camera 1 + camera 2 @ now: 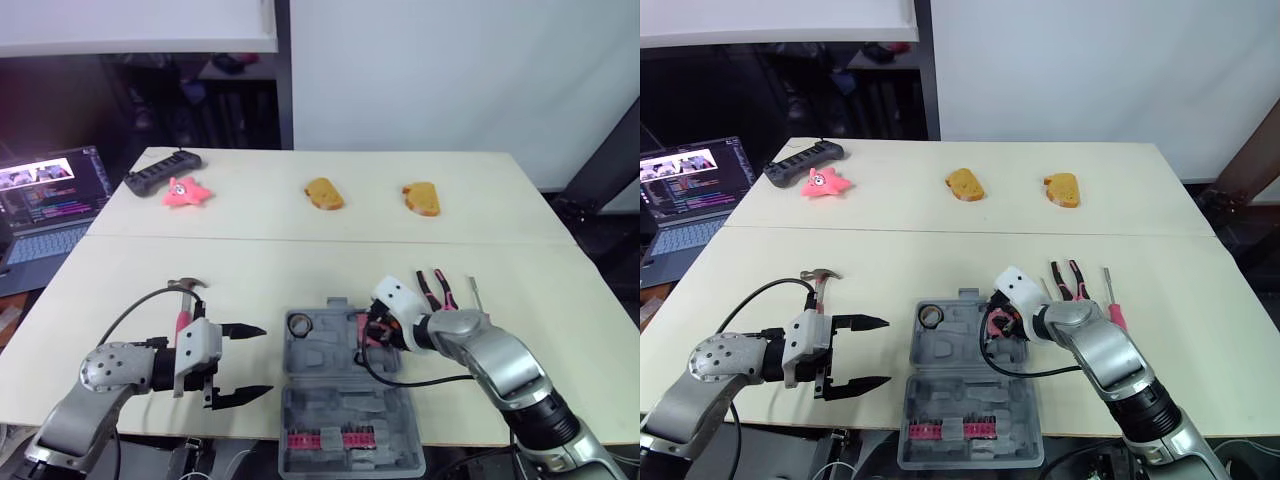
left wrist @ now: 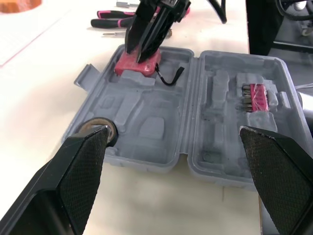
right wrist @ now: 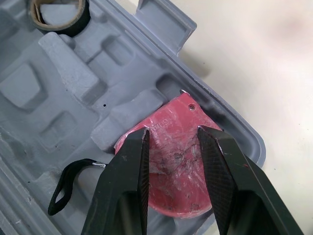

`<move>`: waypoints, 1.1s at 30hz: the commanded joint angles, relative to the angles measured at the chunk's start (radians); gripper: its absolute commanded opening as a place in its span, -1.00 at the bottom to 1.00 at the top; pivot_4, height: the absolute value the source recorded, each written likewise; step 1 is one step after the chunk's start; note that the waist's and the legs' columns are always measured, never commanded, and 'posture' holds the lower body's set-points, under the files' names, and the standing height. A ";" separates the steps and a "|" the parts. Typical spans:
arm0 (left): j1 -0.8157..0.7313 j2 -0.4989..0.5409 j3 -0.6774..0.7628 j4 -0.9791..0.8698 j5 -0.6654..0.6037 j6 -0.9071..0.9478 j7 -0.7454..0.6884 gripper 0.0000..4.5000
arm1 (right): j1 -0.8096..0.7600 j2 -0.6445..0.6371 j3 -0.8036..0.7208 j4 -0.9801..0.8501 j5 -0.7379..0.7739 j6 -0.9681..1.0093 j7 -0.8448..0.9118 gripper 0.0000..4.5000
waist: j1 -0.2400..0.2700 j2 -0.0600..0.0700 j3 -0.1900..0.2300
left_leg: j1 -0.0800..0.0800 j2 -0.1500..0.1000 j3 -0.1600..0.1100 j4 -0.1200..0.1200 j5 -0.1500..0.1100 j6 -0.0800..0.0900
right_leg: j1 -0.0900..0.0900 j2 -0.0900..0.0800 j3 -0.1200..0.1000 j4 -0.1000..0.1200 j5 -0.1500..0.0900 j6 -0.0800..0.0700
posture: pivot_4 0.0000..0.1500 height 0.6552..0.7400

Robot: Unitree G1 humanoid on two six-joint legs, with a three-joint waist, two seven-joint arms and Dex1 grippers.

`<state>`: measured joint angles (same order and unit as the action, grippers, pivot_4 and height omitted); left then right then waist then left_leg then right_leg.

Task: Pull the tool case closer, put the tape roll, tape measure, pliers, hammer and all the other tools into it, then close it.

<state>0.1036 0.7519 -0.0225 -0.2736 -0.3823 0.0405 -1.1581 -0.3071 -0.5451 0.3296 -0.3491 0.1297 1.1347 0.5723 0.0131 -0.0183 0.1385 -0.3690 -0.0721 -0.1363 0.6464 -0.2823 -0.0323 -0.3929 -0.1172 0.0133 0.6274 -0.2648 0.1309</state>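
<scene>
tape measure (image 2: 134, 67), red, sits in the far right pocket of the open grey tool case (image 1: 345, 400), with its black wrist strap (image 3: 68, 183) trailing into the tray beside it. the right gripper (image 3: 173, 131) is down over it. its two black fingers are a little apart and their tips lie over the red top face, not clamped on its sides. whether they touch it i cannot tell. the case lies flat at the near edge of the table (image 1: 300, 265), about the middle, with both halves facing up. the tape roll (image 1: 300, 323) rests in the far left corner of the far half, and a strip of pink and dark bits (image 1: 325, 438) runs along the near half. the left gripper (image 1: 262, 360) hovers just left of the case, fingers spread wide and holding nothing, tips pointing toward the case. the hammer (image 1: 186, 288) lies on the table just beyond that gripper, its pink handle running back under the wrist. to the right of the case, the pliers (image 1: 1065, 280) with pink and black handles lie beside a pink-handled screwdriver (image 1: 1110, 300), both on the bare tabletop. at the far side are a pink star toy (image 1: 185, 192) next to a black bar-shaped object (image 1: 160, 172), and two tan bread-like pieces (image 1: 323, 193) (image 1: 421, 198) set well apart. a laptop (image 1: 50, 205) with a lit screen stands off the table's left side.
</scene>
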 commanded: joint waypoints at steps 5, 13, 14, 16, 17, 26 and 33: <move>-0.011 0.012 0.018 -0.028 -0.016 0.007 0.002 1.00 | 0.006 -0.005 0.170 0.152 -0.033 0.172 -0.060 -0.27 | 0.000 -0.005 -0.004 | 0.005 0.000 -0.001 -0.001 0.000 0.000 | 0.005 0.000 0.000 -0.002 -0.001 -0.001 | 1.00 1.00; -0.012 0.008 0.016 -0.026 -0.013 0.008 0.005 1.00 | -0.024 -0.004 0.219 0.193 -0.029 0.192 -0.060 -0.27 | -0.001 -0.006 -0.005 | 0.007 0.001 0.000 -0.002 0.000 0.000 | 0.006 0.000 0.000 -0.002 -0.001 0.000 | 1.00 1.00; -0.014 0.007 0.015 -0.025 -0.012 0.008 0.006 1.00 | -0.032 -0.009 0.238 0.201 -0.028 0.193 -0.052 -0.27 | 0.000 -0.006 -0.005 | 0.008 0.001 -0.001 -0.002 0.000 0.000 | 0.007 0.000 0.000 -0.002 -0.001 -0.001 | 1.00 1.00; -0.016 0.004 0.013 -0.024 -0.011 0.008 0.008 1.00 | -0.056 -0.030 0.292 0.211 -0.033 0.192 -0.032 -0.27 | 0.000 -0.006 -0.005 | 0.012 0.001 -0.001 -0.003 -0.001 0.000 | 0.011 -0.001 0.000 -0.004 -0.005 -0.002 | 1.00 1.00; -0.017 0.003 0.011 -0.024 -0.011 0.008 0.009 1.00 | -0.069 -0.038 0.316 0.221 -0.039 0.188 -0.026 -0.27 | 0.000 -0.005 -0.005 | 0.013 0.001 -0.001 -0.004 -0.001 0.000 | 0.012 -0.001 0.000 -0.005 -0.005 -0.002 | 1.00 1.00; -0.009 -0.005 0.012 -0.023 -0.009 -0.002 0.007 1.00 | -0.085 0.024 0.254 0.228 0.006 0.232 -0.012 -0.27 | 0.000 -0.004 -0.006 | 0.015 0.001 -0.005 -0.004 -0.001 0.000 | 0.018 -0.001 -0.003 -0.011 -0.005 -0.002 | 1.00 1.00; -0.024 -0.006 0.010 -0.011 -0.007 -0.003 0.003 1.00 | -0.051 0.078 0.057 0.116 0.035 0.142 -0.036 -0.27 | 0.000 -0.002 -0.004 | 0.013 0.001 -0.005 -0.010 -0.001 0.001 | 0.015 -0.001 -0.002 -0.013 -0.006 -0.001 | 1.00 1.00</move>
<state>0.0966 0.7460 -0.0230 -0.2733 -0.3823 0.0515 -1.1532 -0.4078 -0.4658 0.3726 -0.2760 0.1454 1.2517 0.5361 0.0126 -0.0206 0.1340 -0.3569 -0.0716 -0.1403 0.6352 -0.2836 -0.0317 -0.3805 -0.1185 0.0116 0.6148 -0.2703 0.1295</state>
